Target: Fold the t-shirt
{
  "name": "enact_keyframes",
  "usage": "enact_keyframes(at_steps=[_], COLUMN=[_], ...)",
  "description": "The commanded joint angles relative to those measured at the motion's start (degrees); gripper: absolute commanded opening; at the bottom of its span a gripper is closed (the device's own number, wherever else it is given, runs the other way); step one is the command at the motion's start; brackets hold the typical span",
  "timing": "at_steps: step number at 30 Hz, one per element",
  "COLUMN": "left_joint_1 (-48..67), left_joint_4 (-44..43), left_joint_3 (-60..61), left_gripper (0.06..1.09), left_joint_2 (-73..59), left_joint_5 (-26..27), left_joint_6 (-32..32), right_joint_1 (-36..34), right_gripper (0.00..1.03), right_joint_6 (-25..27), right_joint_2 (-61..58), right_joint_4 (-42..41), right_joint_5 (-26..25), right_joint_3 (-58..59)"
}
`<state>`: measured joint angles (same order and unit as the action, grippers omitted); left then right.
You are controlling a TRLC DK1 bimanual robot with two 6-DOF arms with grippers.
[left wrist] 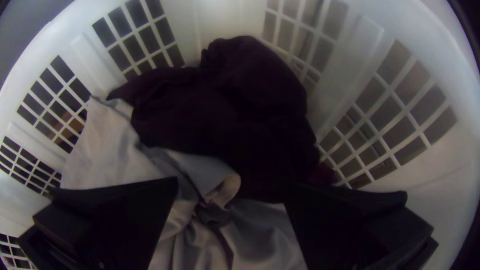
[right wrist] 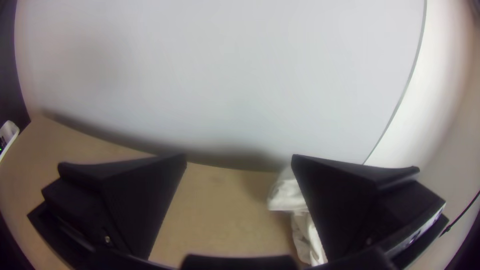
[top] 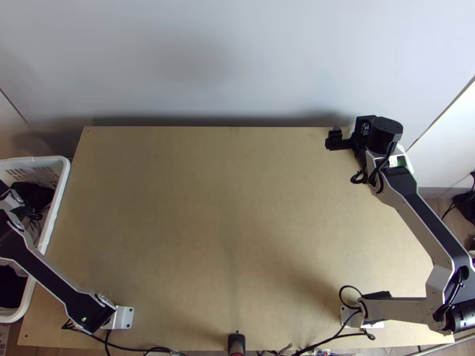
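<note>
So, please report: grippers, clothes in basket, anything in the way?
Left gripper open over bunched grey cloth in basket. Right gripper open at far right of table. Possibly in way: dark cloth against grey.

There is one worktop (top: 208,225). Two arms stand at its near edge, the left arm (top: 47,273) and the right arm (top: 415,219), with one gripper each: the left gripper (left wrist: 230,195) left of the worktop, the right gripper (top: 333,142) by its far right corner. One basket (top: 58,193) is at its left side, holding at least two cloths, one dark maroon cloth (left wrist: 225,100) and one pale grey cloth (left wrist: 110,145). One white cloth (right wrist: 287,195) lies near the worktop's far right corner.
</note>
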<state>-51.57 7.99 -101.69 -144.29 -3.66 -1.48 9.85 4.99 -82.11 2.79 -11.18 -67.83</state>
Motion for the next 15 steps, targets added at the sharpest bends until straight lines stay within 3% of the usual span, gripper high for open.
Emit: enact_keyframes(at_steps=[1, 4, 5, 8, 9, 15], left_joint_1=[0.8, 0.7, 0.7, 0.2, 0.0, -0.3], left_joint_4=[0.2, 0.3, 0.0, -2.5, -2.5, -1.8], left_joint_3=[-3.7, -4.6, -4.6, -5.2, -5.9, -5.9], left_gripper=[1.03, 1.01, 0.89, 0.24, 0.09, 0.1], left_joint_2=[-2.8, -3.5, -3.5, -4.6, -5.2, -6.3], left_joint_5=[-0.2, -0.2, -0.2, -0.3, -0.3, -1.8], left_joint_6=[-0.1, 0.2, 0.7, 1.4, 1.4, 3.1], right_joint_1=[0.0, -0.3, -0.3, -0.4, -0.4, -0.6], right_gripper=[0.98, 0.97, 0.97, 0.96, 0.96, 0.96], right_joint_6=[0.8, 1.1, 1.1, 1.1, 1.1, 1.3], right_joint_2=[0.1, 0.1, 0.1, 0.1, 0.1, 0.1], right_joint_4=[0.0, 0.0, 0.0, 0.0, 0.0, 0.0], right_joint_5=[-0.4, -0.6, -0.7, -0.7, -0.7, -1.0], right_joint_3=[0.6, 0.8, 0.9, 1.0, 1.0, 0.9])
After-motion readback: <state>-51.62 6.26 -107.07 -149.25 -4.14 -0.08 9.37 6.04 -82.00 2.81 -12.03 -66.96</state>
